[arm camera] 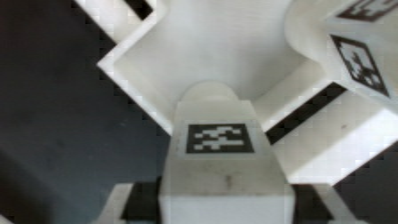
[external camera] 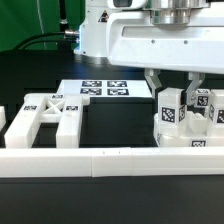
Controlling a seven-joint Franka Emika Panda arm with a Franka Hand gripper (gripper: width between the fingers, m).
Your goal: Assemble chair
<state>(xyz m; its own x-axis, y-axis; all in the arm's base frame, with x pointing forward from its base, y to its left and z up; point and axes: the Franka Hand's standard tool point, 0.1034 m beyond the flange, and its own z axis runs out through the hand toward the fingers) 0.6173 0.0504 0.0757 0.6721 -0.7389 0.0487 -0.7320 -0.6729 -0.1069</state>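
My gripper (external camera: 172,92) reaches down at the exterior view's right, shut on a short white square post (external camera: 170,110) with a black-and-white tag. In the wrist view the post (arm camera: 217,140) fills the gap between the dark finger pads (arm camera: 146,196), tag facing the camera. Under and beyond it lies an angular white chair piece (arm camera: 187,55). Another tagged post (arm camera: 365,55) stands close by; in the exterior view it (external camera: 204,100) is just to the right of the held one. The X-braced frame (external camera: 48,115) lies at the exterior view's left.
The long low white rail (external camera: 110,160) runs along the front. The marker board (external camera: 105,90) lies flat in the middle behind it. More white tagged pieces (external camera: 198,128) crowd around the held post at the exterior view's right.
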